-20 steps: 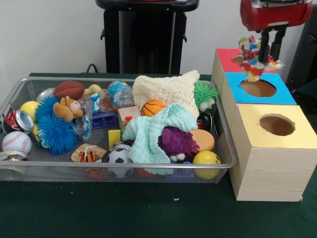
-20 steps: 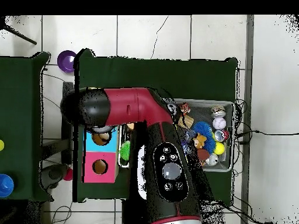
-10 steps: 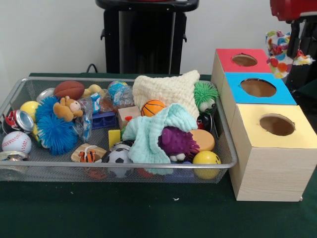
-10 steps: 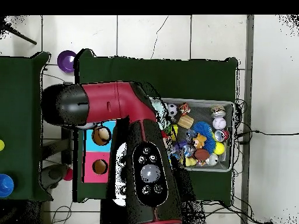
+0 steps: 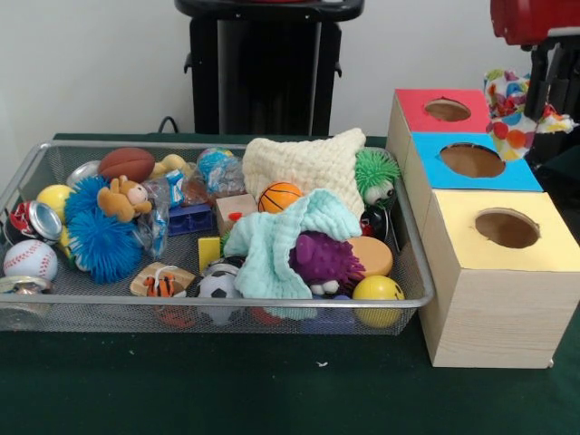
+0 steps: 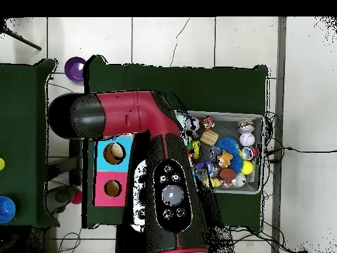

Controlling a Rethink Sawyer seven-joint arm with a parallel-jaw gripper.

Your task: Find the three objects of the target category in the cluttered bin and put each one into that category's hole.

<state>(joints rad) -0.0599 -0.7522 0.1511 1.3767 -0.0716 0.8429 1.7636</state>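
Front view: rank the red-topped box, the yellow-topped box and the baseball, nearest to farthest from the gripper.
From the gripper at upper right, holding a spotted cloth:
1. Red-topped box, just beside it.
2. Yellow-topped box, lower right.
3. Baseball, far left in the bin.

The bin point(image 5: 412, 263) fills the left and centre of the front view, and three boxes point(image 5: 494, 272) stand in a row touching its right side, running back toward the upper left. In the bin, a football point(image 5: 126, 163) lies at the upper left and a baseball point(image 5: 30, 259) at the far left. A small basketball point(image 5: 279, 196) sits mid-bin, behind a folded cloth point(image 5: 272, 245). At the upper right, the gripper point(image 5: 546, 72) hangs beside the rearmost box with a patterned cloth point(image 5: 509, 104).
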